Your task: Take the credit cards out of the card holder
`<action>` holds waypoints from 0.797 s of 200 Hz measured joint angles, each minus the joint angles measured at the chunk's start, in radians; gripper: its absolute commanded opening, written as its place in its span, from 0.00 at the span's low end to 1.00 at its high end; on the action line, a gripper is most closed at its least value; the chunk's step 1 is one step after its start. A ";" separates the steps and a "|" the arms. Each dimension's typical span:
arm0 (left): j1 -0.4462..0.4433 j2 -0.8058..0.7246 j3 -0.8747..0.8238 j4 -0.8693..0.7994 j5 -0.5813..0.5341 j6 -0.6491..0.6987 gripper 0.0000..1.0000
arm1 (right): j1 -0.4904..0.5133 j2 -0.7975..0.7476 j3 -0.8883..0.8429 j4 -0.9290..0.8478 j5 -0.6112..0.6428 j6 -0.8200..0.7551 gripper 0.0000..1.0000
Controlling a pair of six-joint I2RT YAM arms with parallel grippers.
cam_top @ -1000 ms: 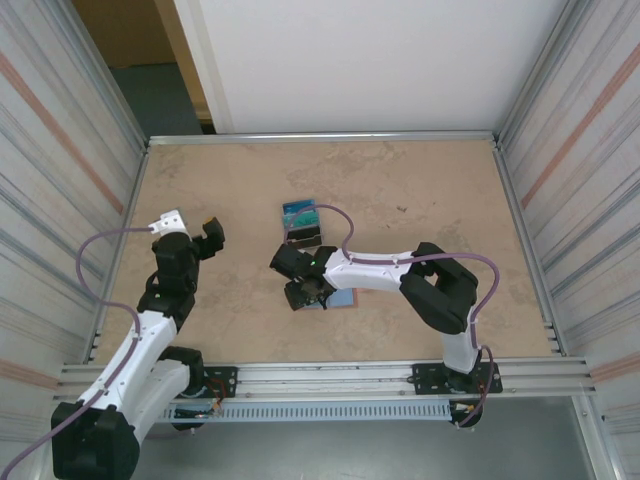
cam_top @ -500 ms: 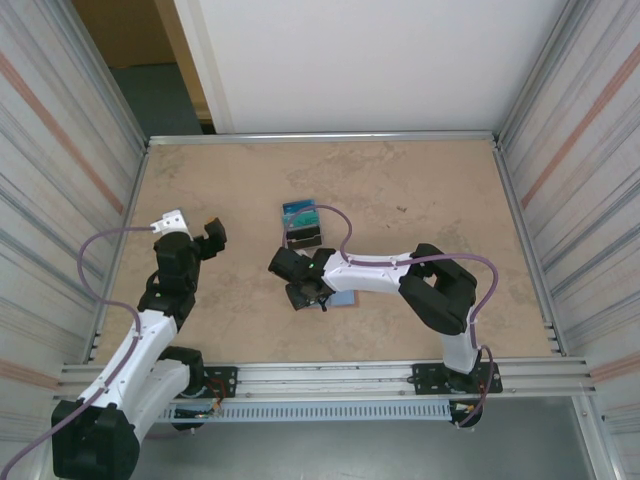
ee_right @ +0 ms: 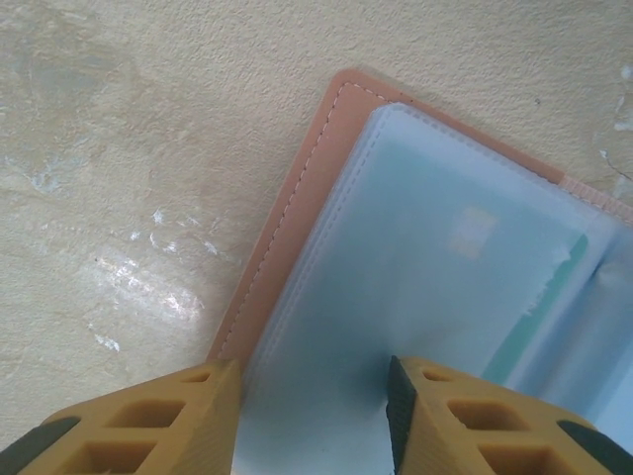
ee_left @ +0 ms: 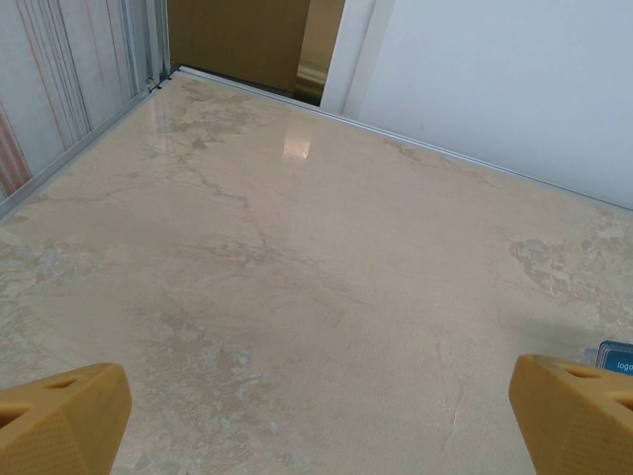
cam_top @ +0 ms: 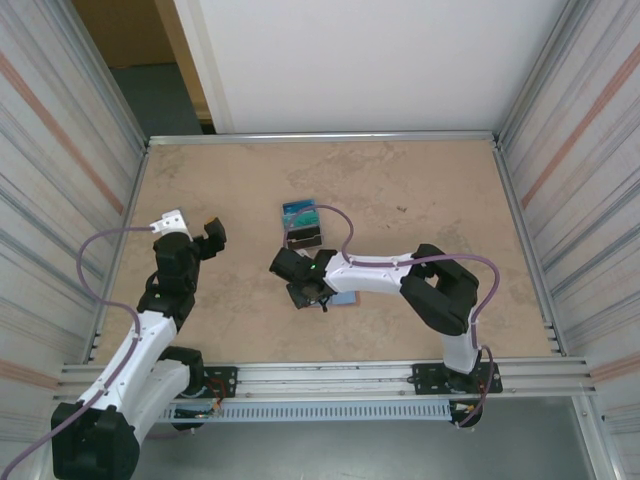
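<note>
The salmon-pink card holder (ee_right: pixel 287 208) lies open on the table, its cloudy blue-grey sleeve (ee_right: pixel 435 247) facing up. A teal-green credit card (ee_right: pixel 539 317) shows faintly through the sleeve near the fold. My right gripper (ee_right: pixel 312 396) is down on the holder, its jaws partly closed but still apart: one finger (ee_right: pixel 188 416) is at the sleeve's outer edge, the other on the sleeve. In the top view the right gripper (cam_top: pixel 305 293) covers the left part of the card holder (cam_top: pixel 346 298). My left gripper (cam_top: pixel 210 238) hovers wide open at the left, far from the holder.
A dark block with a teal-blue top (cam_top: pixel 301 222) sits just behind the right gripper; its blue corner (ee_left: pixel 618 358) shows beside the left gripper's (ee_left: pixel 316 416) right finger. Metal rails (cam_top: pixel 320 136) and corrugated walls bound the beige table (cam_top: pixel 420 190).
The right gripper's jaws have narrowed over the sleeve and its wrist has shifted slightly. The left arm has stayed where it was.
</note>
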 measured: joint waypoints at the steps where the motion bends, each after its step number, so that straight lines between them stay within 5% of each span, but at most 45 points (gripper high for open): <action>1: 0.000 0.000 0.000 0.000 0.000 0.000 0.99 | 0.000 -0.001 -0.001 0.001 0.000 0.000 0.41; 159: 0.000 -0.034 0.010 -0.034 0.034 0.011 0.99 | -0.037 -0.129 -0.092 -0.008 0.076 0.062 0.33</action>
